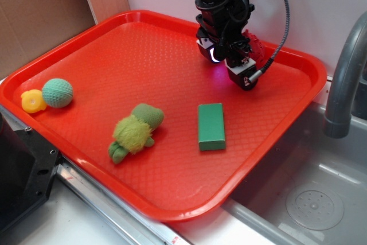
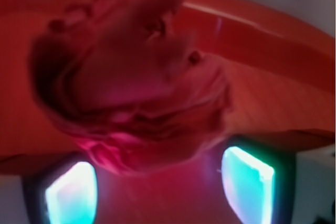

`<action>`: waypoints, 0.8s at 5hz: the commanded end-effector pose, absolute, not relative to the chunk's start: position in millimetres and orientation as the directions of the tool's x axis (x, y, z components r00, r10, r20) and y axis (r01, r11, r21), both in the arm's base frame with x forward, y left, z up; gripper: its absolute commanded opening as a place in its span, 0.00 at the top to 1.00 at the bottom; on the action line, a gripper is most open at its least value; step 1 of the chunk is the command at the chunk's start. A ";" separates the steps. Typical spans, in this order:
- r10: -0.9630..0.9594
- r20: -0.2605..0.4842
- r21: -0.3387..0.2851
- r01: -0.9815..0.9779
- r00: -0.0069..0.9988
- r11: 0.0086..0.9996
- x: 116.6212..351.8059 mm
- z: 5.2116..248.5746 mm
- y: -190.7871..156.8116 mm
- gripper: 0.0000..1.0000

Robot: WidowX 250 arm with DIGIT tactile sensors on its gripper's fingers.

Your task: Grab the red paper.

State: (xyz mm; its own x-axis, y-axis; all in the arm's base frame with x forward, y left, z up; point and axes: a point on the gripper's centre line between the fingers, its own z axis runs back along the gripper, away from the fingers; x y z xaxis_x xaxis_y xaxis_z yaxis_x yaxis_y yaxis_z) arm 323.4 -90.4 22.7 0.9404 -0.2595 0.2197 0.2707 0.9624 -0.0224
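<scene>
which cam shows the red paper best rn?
Wrist. The red paper fills the frame there, creases visible though blurred, sitting just ahead of the tool's glowing pads. In the exterior view only a small dark-red bit shows behind the tool.

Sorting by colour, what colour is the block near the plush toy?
Green block, clearest in the exterior view.

Exterior view evenly bright and sharp; wrist view blurred, perhaps too close, red-tinted.
</scene>
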 end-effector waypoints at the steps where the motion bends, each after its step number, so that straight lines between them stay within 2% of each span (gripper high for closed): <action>1: -0.281 0.302 -0.051 0.310 0.911 0.949 308.6 57.2 -112.2 0.00; 2: -0.266 0.350 0.015 0.279 0.898 0.960 296.7 98.4 -112.0 0.00; 3: -0.245 0.390 0.020 0.258 0.888 0.966 302.4 113.2 -113.9 0.00; 4: -0.252 0.447 0.031 0.267 0.858 0.963 311.3 107.2 -115.5 0.00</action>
